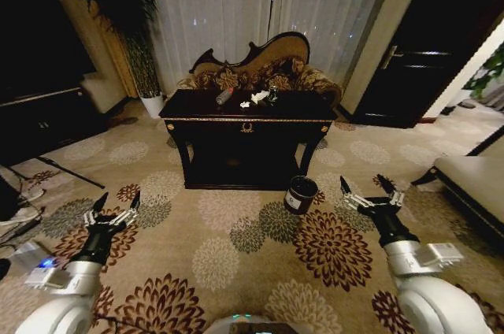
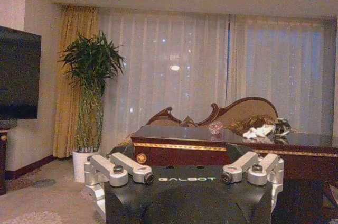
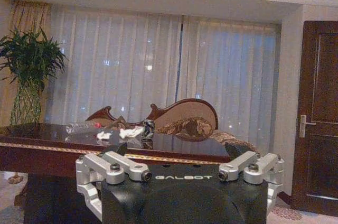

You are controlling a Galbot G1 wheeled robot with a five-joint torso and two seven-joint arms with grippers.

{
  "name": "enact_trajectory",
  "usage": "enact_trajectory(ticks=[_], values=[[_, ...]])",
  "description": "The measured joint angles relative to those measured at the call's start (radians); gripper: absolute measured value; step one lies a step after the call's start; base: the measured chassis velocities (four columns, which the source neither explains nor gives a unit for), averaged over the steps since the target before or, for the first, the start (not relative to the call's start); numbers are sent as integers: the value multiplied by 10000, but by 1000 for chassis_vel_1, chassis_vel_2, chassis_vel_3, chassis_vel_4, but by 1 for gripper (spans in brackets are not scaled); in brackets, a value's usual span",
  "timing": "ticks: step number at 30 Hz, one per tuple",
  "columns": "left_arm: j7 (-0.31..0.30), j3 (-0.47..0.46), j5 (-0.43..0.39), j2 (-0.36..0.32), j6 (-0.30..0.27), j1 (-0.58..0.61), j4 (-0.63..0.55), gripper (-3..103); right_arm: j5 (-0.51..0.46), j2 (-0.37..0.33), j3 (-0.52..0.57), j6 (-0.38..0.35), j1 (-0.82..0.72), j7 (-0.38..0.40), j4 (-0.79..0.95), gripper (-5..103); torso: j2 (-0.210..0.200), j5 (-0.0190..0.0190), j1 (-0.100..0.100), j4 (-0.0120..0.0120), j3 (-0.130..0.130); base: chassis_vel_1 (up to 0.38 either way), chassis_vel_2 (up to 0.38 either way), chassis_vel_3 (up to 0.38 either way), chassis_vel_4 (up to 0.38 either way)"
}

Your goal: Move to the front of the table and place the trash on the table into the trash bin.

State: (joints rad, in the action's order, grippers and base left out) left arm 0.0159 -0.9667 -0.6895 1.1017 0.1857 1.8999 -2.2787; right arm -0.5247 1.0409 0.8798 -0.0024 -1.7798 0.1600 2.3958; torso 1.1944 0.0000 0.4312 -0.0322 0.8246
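A: Nearest you, low over the floral patterned carpet (image 1: pixel 236 263), what do the arms show?

B: You have the left gripper (image 1: pixel 114 209) held out at the left with its black fingers spread wide and nothing between them. The right gripper (image 1: pixel 372 192) mirrors it at the right, also spread wide and holding nothing. In the wrist views you see each one, the left gripper (image 2: pixel 185 174) and the right gripper (image 3: pixel 180 171), with both finger pairs parted.

A: And just beyond them?

B: You find the small dark cylindrical trash bin with a white label (image 1: pixel 300 194) standing on the carpet, near the table's front right leg and to the left of the right gripper.

A: Then the table?

B: The wide near-black glossy console table with gold edge trim (image 1: pixel 248 120) sits well ahead of you. On its top lie the clear plastic bottle (image 1: pixel 224 97), the crumpled white paper scraps (image 1: pixel 257 98) and the small shiny can (image 1: pixel 272 95), clustered near the middle toward the back edge.

A: Behind it?

B: You see the ornate floral sofa with a curved dark frame (image 1: pixel 260 66) against pale sheer curtains (image 1: pixel 236 3), and a tall leafy potted plant (image 1: pixel 126 11) to the left.
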Motion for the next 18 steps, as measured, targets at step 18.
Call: enact_trajectory(ticks=[18], values=[[-151,433,243,-467,-229,-575,284,96,-199,-210,72,27,47,-16,-20,100,2,0,0,1,0,0,0,0,0]])
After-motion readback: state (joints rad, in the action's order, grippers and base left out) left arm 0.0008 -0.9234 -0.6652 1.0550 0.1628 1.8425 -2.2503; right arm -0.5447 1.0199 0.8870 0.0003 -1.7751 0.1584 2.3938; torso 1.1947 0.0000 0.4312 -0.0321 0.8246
